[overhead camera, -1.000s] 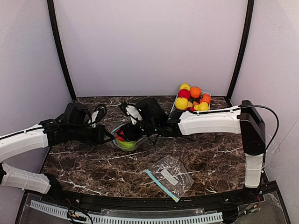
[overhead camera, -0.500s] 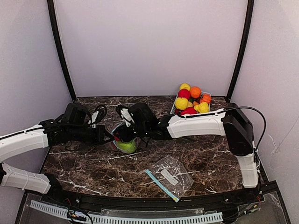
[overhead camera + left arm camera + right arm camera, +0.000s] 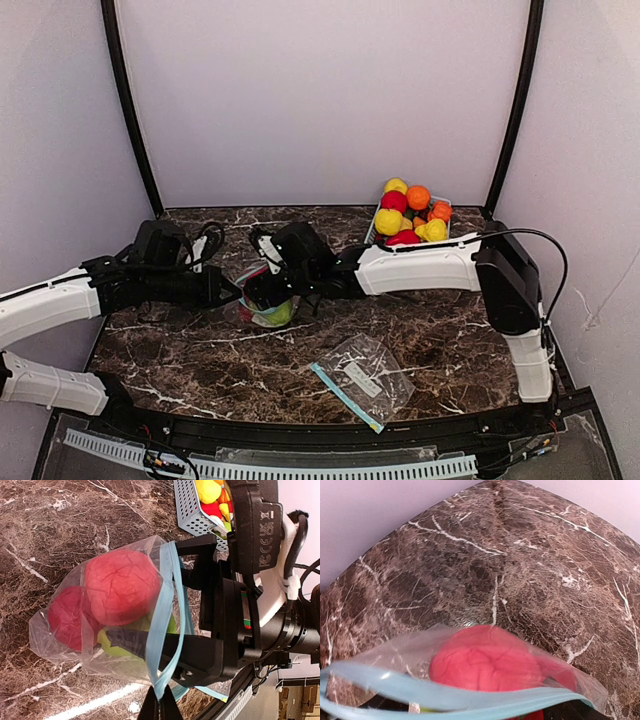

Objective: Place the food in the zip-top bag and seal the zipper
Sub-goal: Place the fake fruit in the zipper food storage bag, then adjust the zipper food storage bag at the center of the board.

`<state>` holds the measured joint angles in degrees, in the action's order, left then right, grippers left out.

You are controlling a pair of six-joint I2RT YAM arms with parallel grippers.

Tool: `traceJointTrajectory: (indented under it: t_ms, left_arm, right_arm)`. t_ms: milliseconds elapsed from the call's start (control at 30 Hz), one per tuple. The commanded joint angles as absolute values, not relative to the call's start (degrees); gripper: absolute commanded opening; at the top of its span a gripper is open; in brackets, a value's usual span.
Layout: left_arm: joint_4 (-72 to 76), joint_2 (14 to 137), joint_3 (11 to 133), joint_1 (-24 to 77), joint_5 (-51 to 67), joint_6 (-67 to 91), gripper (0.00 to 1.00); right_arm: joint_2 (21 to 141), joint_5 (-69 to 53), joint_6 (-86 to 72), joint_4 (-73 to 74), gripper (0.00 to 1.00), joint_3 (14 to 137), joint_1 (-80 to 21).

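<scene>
Jaws spread wide, the right gripper (image 3: 262, 290) reaches into the mouth of the zip-top bag (image 3: 132, 547) at centre-left of the overhead frame. One finger runs inside the plastic, and we see nothing clamped between the two. The left gripper (image 3: 160, 705), pinched tight on the bag's blue zipper strip (image 3: 167, 605) at the bottom of its own wrist view, holds the mouth up. Inside lie a large red fruit (image 3: 122, 587), a darker red one (image 3: 67, 617) and a green piece (image 3: 120, 647). More of the food (image 3: 408, 212) is heaped in the basket (image 3: 192, 510) at the upper right of the overhead frame, and a second bag (image 3: 365, 375) lies flat near the bottom. We judge this to be the loading step, with sealing not yet begun. The next move calls for drawing the open fingers out without snagging the rim, then reaching for the basket while the left grip stays firm.
</scene>
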<state>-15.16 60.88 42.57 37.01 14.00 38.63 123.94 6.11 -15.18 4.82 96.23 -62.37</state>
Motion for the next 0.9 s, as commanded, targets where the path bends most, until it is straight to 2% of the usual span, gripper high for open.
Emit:
traceJointTrajectory:
  t_ms: [0, 167, 333, 600, 867]
  left_arm:
    - [-16.8, 58.6, 41.7, 36.7, 11.2, 39.1, 0.01]
    - [-17.1, 58.9, 41.7, 36.4, 10.2, 39.1, 0.01]
    - [-17.4, 58.7, 41.7, 35.8, 10.1, 38.7, 0.01]
    - [-17.6, 58.7, 41.6, 35.5, 10.4, 38.3, 0.01]
    - [-17.6, 58.6, 41.7, 35.3, 10.8, 38.4, 0.01]
  right_arm:
    - [116.5, -0.7, -13.1, 6.2, 0.91, 94.1, -62.8]
    - [107.8, -6.5, -12.8, 7.0, 0.94, 88.2, -62.8]
    - [100.3, -5.1, -12.7, 7.6, 0.92, 80.0, -62.3]
    - [97.9, -8.5, -11.0, 4.3, 0.76, 68.7, -57.4]
    - [103.0, -10.6, -6.0, 0.5, 0.57, 66.4, -54.7]
